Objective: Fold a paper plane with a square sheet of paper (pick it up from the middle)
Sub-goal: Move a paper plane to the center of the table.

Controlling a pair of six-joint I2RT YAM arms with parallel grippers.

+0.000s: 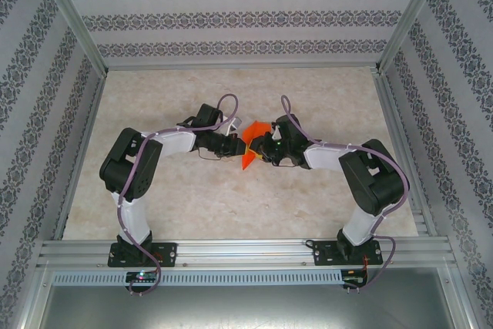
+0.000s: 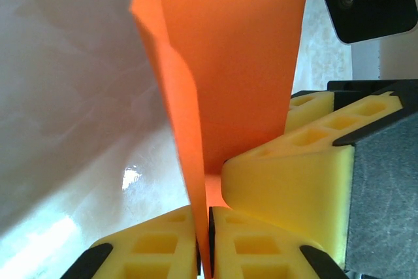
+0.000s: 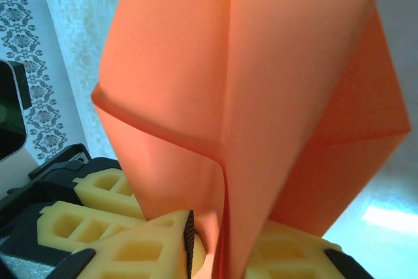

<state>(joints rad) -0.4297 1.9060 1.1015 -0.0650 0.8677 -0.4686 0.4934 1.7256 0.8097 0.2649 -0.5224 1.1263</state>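
Note:
The orange-red square sheet of paper [image 1: 252, 146] is folded with creases and held up off the table between both grippers at the table's centre. My left gripper [image 1: 235, 145] comes from the left and is shut on the paper's edge. In the left wrist view the sheet [image 2: 228, 63] rises from between my two yellow pads, left gripper [image 2: 204, 227]. My right gripper [image 1: 266, 149] comes from the right and is part open around the folded layers [image 3: 261, 83], right gripper [image 3: 225, 243]. The two grippers almost touch.
The beige marbled table [image 1: 231, 198] is fenced by aluminium rails and patterned walls [image 1: 246, 21]. The right gripper's yellow fingers [image 2: 294, 181] crowd the left wrist view. The left gripper's fingers [image 3: 85, 217] sit at lower left in the right wrist view.

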